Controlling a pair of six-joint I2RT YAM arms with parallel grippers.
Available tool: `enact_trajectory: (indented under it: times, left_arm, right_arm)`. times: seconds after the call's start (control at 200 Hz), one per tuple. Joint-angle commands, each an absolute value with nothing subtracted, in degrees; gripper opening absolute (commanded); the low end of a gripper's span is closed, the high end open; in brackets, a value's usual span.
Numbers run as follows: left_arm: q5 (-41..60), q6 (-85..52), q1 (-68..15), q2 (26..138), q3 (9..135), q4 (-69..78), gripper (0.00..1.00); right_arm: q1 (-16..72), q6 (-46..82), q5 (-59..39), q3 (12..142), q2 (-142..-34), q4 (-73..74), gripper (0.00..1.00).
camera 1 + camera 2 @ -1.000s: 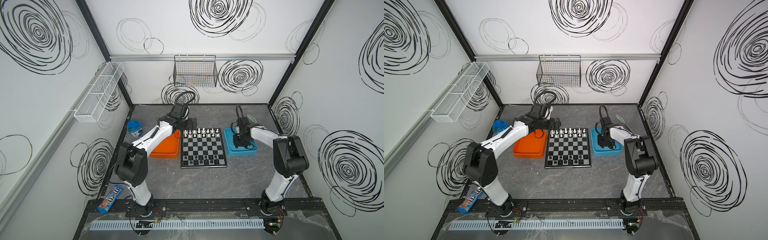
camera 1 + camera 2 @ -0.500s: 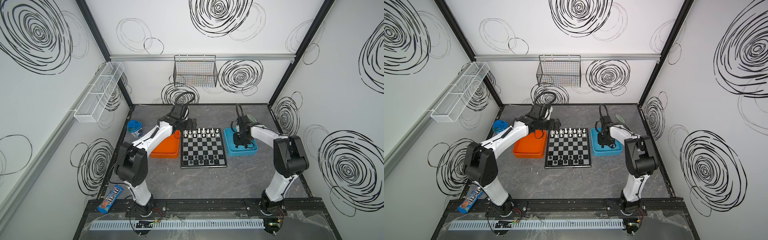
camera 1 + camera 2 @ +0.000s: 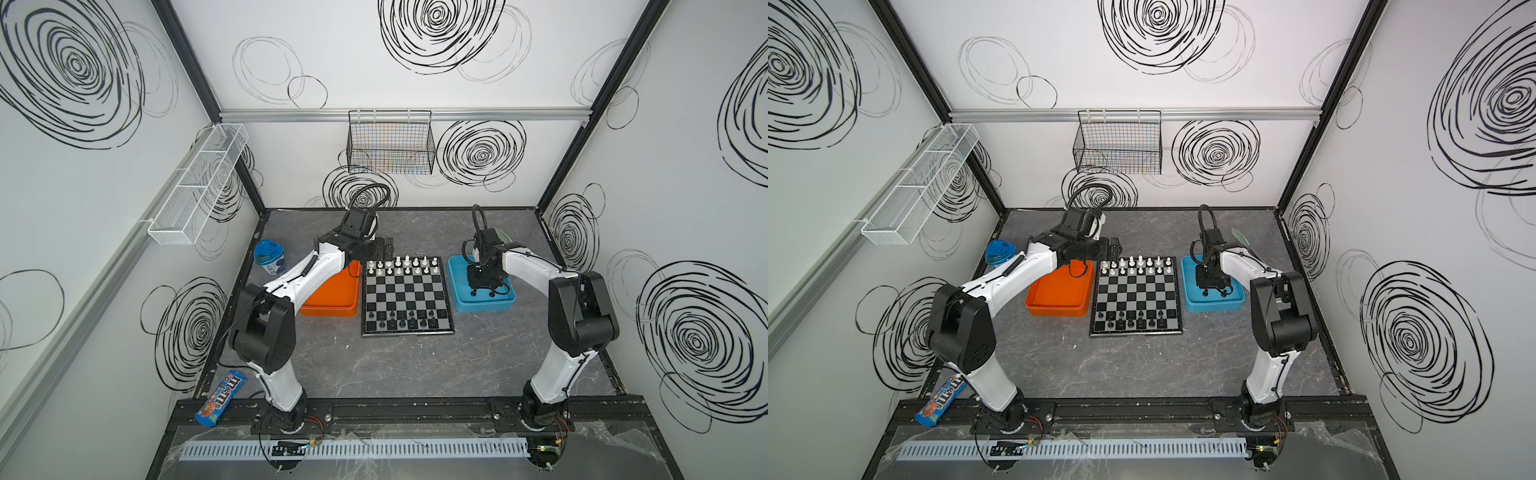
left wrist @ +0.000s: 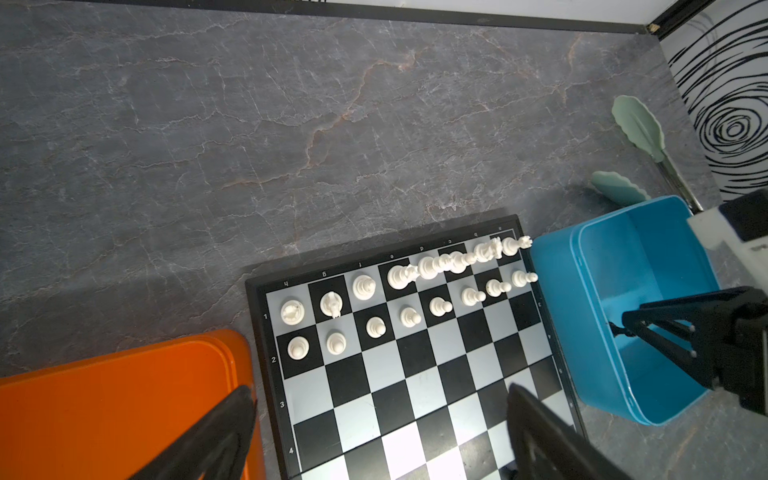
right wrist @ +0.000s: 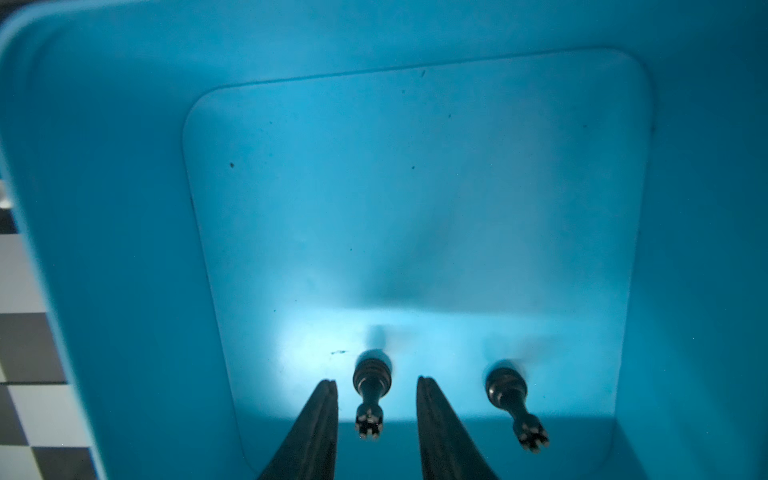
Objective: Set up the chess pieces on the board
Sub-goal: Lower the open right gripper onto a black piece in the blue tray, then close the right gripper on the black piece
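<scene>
- Left tool (image 4: 380, 392) spread wide, near far corner of the board (image 3: 405, 293), by orange tray (image 3: 332, 300).
- Right tool (image 5: 375, 380) inside blue tray (image 3: 482, 307), jaws parted round one black piece (image 5: 370, 399), gap either side; second black piece (image 5: 515, 407) beside.
- White pieces (image 3: 405, 266) on far rows, black pieces (image 3: 402, 322) on near rows.
- Green tongs (image 4: 638, 124) behind blue tray.
- Grey marbled worktop (image 3: 415, 370), swirl-marked walls (image 3: 457, 62).
- Right arm (image 3: 536, 266) partly hides that tray from above.

Black chess pieces (image 3: 412, 323) — kinds too tiny, indistinct
</scene>
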State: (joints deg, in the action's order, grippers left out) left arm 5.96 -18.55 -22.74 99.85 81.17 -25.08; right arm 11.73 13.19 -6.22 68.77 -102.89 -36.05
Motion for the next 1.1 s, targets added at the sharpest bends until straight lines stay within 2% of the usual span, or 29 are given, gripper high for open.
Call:
enact_trajectory:
  times: [0.0, 0.32, 0.685, 1.096]
  left_arm:
    - [6.07, -18.86, -22.1, 98.92, 80.51, -23.07, 0.97]
    - [5.97, -18.85, -22.15, 98.97, 80.51, -23.06, 0.97]
    - [5.97, -18.83, -22.1, 99.04, 80.43, -23.05, 0.97]
    - [5.86, -18.83, -22.02, 99.04, 80.42, -23.03, 0.97]
  right_arm:
    - [11.95, 13.03, -6.68, 67.5, -102.28, -37.44, 0.35]
    - [11.91, 12.83, -6.98, 67.15, -103.17, -37.13, 0.29]
    - [11.85, 12.83, -7.42, 66.97, -104.51, -36.82, 0.29]
    - [11.82, 12.65, -7.21, 68.32, -103.13, -37.94, 0.16]
